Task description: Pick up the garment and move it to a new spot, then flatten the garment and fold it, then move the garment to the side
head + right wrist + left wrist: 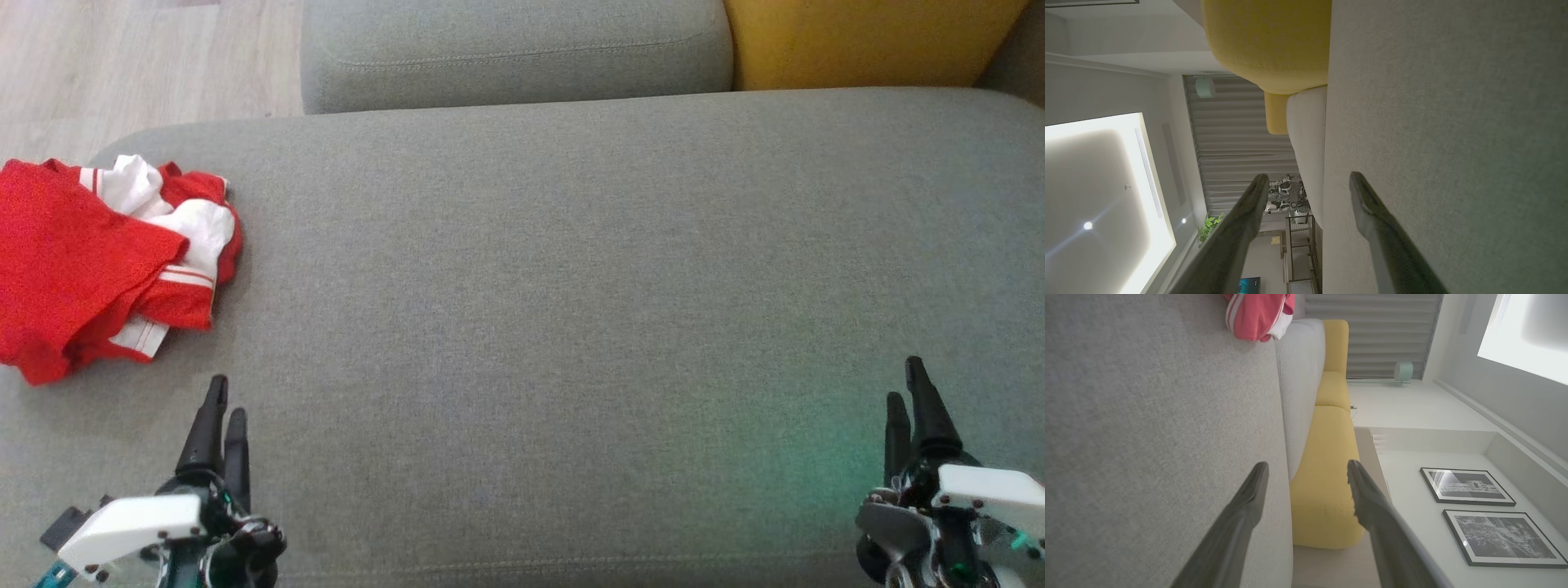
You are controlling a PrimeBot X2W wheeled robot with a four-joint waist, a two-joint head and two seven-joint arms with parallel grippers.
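Now the left gripper (228,396) and right gripper (904,380) gape empty; the red garment (73,253) lies crumpled ahead-left of the left gripper.

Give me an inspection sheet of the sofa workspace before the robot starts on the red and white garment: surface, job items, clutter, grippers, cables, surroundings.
Surface: grey sofa seat, flat fabric, broad bare middle.
Job's things: red and white garment, crumpled in a heap at the seat's left end, not yet flattened or folded.
Clutter: nothing seen.
Grippers: left gripper and right gripper near the seat's front edge, jaws open, holding nothing; the left one is nearer the garment, apart from it.
Cables: a teal one beside the left gripper's mount.
Surroundings: grey back cushion, yellow cushion beside it, wooden floor far left.
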